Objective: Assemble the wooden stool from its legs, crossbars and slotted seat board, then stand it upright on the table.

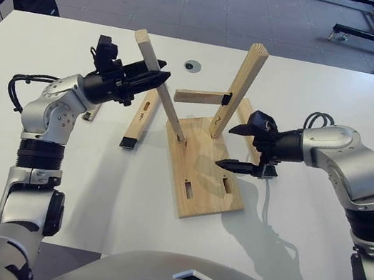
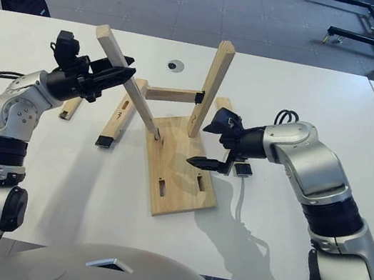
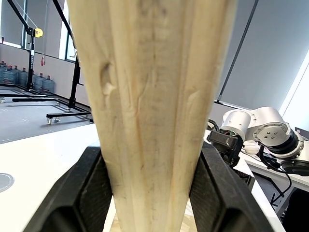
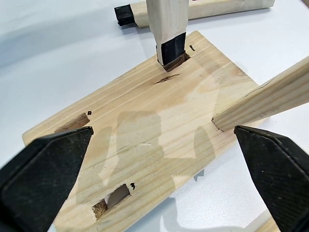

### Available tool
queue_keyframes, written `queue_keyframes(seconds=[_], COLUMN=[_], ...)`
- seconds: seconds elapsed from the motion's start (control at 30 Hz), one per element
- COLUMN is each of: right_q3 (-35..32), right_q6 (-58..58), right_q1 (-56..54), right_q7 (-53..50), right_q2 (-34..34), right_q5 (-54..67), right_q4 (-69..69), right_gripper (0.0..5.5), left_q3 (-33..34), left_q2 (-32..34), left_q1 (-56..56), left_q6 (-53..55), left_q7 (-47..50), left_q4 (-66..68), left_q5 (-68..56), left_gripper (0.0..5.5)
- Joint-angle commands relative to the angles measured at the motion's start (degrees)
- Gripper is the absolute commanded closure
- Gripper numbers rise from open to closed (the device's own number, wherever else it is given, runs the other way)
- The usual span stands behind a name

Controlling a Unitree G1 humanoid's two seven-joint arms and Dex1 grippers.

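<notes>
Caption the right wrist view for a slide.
Open right gripper above the seat board, a black-tipped leg at the mouth of its slot, a second leg seated, two slots empty.

Left arm [image 1: 50,116]: rounded silver-grey shells, black joint bands, small dark screw holes on the elbow housing. Black cable loop [image 1: 17,85] at the elbow; black camera block [image 1: 105,49] on the wrist. Right arm [image 1: 346,161]: matching silver shells, black forearm, coiled black cable [image 1: 319,120]. Left gripper [image 1: 153,78] and right gripper [image 1: 228,147]: matt black, each with two tapered wedge fingers [image 4: 43,159].
</notes>
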Motion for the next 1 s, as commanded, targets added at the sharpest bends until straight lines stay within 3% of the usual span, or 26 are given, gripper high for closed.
queue_keyframes(seconds=[0.03,1.0], right_q3=[-0.2,0.3], right_q6=[0.6,1.5], right_q1=[0.4,1.0], right_q7=[-0.1,-1.5], right_q2=[-0.1,0.6], right_q5=[0.6,1.8], right_q4=[-0.8,-2.1], right_gripper=[0.1,0.1], left_q3=[-0.7,-3.2], left_q2=[0.6,0.3], left_q1=[-1.8,-5.9], left_q6=[-0.2,-4.0], left_q7=[-0.7,-3.9], left_q4=[1.6,8.8], left_q5=[0.7,4.6], left_gripper=[3.46,3.46])
